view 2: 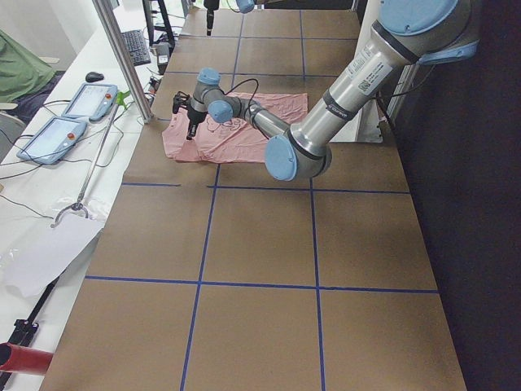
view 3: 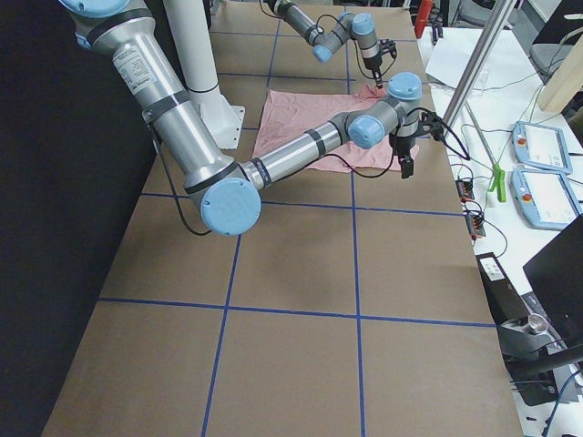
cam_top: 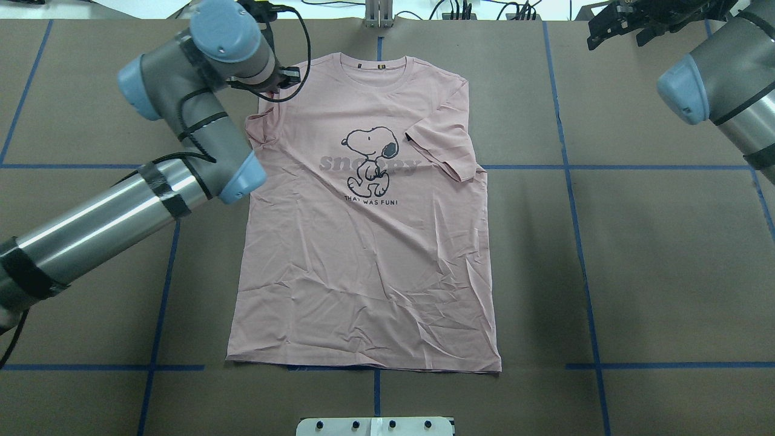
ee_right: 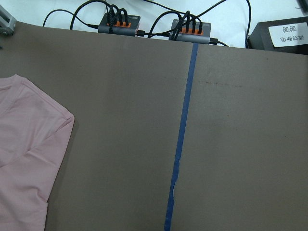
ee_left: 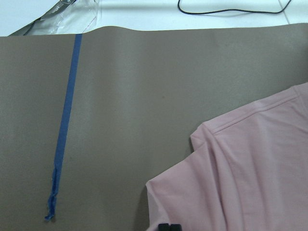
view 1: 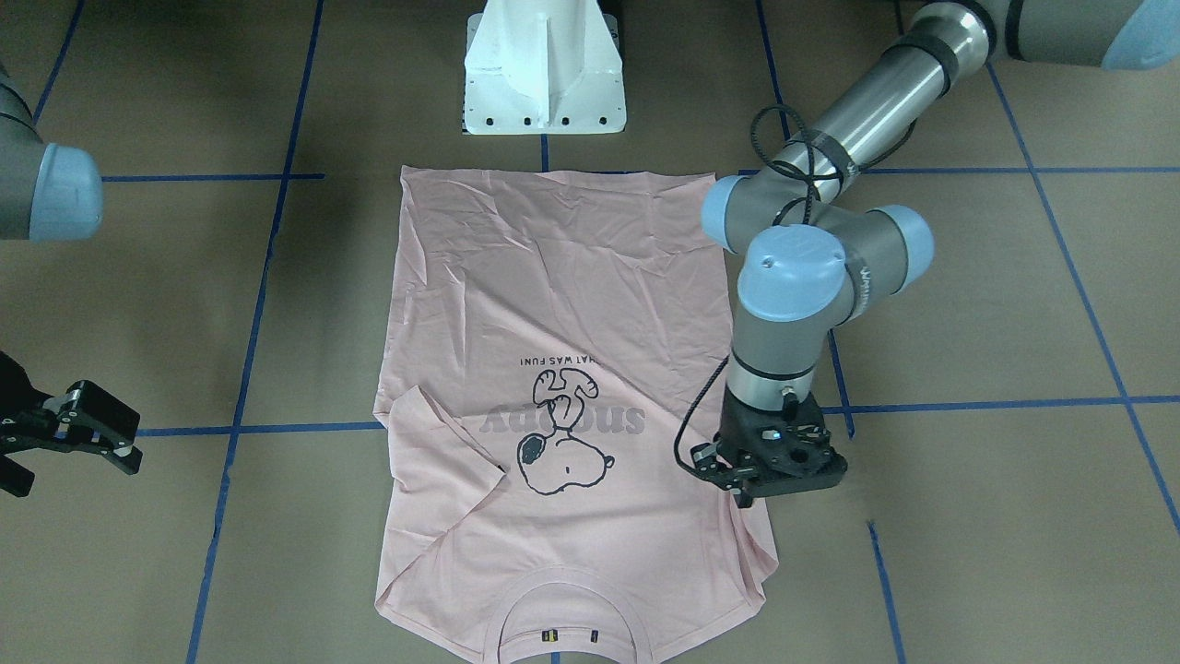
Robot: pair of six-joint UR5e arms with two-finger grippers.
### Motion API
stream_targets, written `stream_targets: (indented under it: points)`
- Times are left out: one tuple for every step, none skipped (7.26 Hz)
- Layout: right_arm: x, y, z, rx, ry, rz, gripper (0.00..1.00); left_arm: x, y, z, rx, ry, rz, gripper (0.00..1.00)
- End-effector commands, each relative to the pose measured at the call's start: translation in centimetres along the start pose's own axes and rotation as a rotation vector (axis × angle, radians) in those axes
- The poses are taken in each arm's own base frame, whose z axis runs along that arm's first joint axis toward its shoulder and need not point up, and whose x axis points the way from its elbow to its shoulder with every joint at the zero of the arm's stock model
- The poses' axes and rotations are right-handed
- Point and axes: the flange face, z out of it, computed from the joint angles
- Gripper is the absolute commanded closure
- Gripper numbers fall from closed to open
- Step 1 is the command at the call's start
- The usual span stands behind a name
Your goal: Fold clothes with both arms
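The pale pink T-shirt [view 1: 553, 304] lies mostly flat and front up on the brown table, collar away from the robot [cam_top: 363, 254]. The sleeve on my right side is folded in over the print [cam_top: 442, 142]. The sleeve on my left side is tucked in at the shoulder [ee_left: 250, 163]. My left gripper [view 1: 747, 496] points down over that shoulder edge. Its tips show close together at the bottom of the left wrist view [ee_left: 168, 226], with the shirt edge pinched and lifted. My right gripper [view 1: 69, 470] is open and empty, off the shirt near the far right edge [cam_top: 617, 36].
The white pedestal base [view 1: 544, 74] stands at the robot's side of the table. Blue tape lines [cam_top: 581, 242] cross the brown surface. Cable hubs [ee_right: 192, 31] sit past the far edge. Tablets [view 2: 77, 106] and a metal post [view 3: 487, 64] are on the operators' side.
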Motion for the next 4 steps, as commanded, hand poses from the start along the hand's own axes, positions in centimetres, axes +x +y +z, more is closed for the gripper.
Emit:
stream_targets:
  points:
    - [0.1,0.1,0.0,0.000,0.001,0.003,0.00,5.1,1.4,2.1,0.004,-0.066,-0.071,1.00]
    - [0.0,0.1,0.1,-0.001,0.001,0.003,0.00,4.9,1.6,2.9,-0.004,-0.083,-0.072,1.00]
    - [-0.2,0.1,-0.1,0.002,-0.001,0.001,0.00,5.0,1.5,2.6,0.000,-0.073,-0.024,0.09]
    - [-0.5,0.1,-0.1,0.002,-0.006,-0.002,0.00,5.2,1.6,1.1,0.010,-0.029,0.051,0.00]
